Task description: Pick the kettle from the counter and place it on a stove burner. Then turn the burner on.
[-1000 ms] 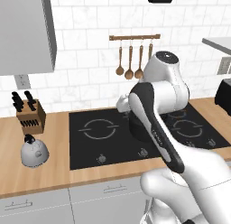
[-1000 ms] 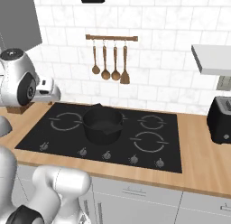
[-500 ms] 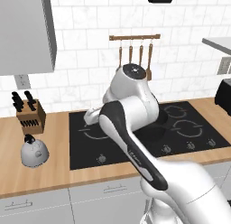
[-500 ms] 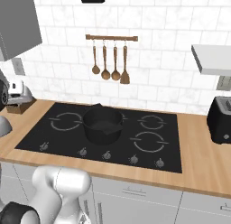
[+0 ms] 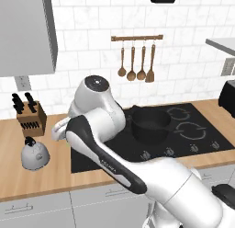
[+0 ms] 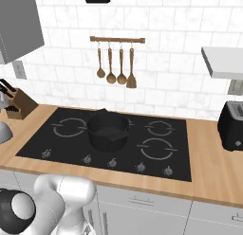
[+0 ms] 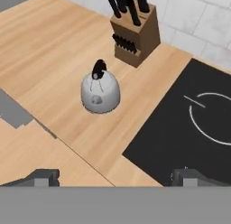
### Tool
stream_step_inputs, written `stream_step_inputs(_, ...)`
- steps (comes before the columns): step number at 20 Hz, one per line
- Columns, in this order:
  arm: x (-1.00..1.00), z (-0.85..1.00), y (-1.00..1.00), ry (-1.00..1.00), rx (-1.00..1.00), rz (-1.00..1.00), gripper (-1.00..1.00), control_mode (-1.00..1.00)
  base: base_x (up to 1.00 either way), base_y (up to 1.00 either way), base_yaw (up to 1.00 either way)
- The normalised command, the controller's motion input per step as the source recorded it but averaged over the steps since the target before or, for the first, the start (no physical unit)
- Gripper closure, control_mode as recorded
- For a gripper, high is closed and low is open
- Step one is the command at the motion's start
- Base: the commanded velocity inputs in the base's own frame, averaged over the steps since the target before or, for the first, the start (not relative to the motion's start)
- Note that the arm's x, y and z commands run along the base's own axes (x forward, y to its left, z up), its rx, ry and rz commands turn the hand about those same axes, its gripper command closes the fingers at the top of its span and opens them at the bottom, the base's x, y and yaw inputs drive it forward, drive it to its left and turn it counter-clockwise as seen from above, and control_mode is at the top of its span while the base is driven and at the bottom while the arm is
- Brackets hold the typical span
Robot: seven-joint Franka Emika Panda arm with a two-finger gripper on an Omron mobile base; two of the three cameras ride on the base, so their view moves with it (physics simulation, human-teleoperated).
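Note:
The small silvery-white kettle (image 7: 100, 93) with its black knob and handle stands upright on the wood-grain counter (image 7: 49, 47), in front of a knife block. My gripper (image 7: 116, 177) hovers well above and short of it, open, its two dark fingertips (image 7: 43, 177) far apart with nothing between them. From the left base the kettle (image 5: 34, 154) sits left of the cooktop, with my arm bent over towards it. A large grey burner ring (image 7: 213, 117) shows on the black glass right of the kettle. The same burner (image 6: 66, 128) lies left of the pot.
A wooden knife block (image 5: 31, 116) stands behind the kettle near the wall. A wide black pot (image 6: 108, 131) sits mid-cooktop, with knobs along the front edge (image 6: 113, 162). A black toaster (image 6: 232, 126) is at far right. Utensils hang on a wall rail (image 6: 116, 63).
My arm has swung left from above the cooktop to the counter beside the kettle, leaving the right base view. Kettle and pot have not moved.

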Motion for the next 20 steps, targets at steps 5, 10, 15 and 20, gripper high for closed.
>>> stream_step_inputs(5, 0.30, -0.33, 1.00, 0.01, -0.12, 0.07, -1.00, -1.00, 0.00, 0.00, 0.00)
stream_step_inputs(10, 0.89, -0.33, 1.00, 0.06, -0.13, 0.00, -1.00, -1.00, 0.00, 0.00, 0.00)
stream_step_inputs(15, 0.65, -0.29, 0.65, 0.09, -0.05, -0.02, -1.00, -1.00, 0.00, 0.00, 0.00)
stream_step_inputs(20, 0.11, -0.21, 0.17, 0.12, -0.08, 0.00, -1.00, -1.00, 0.00, 0.00, 0.00)
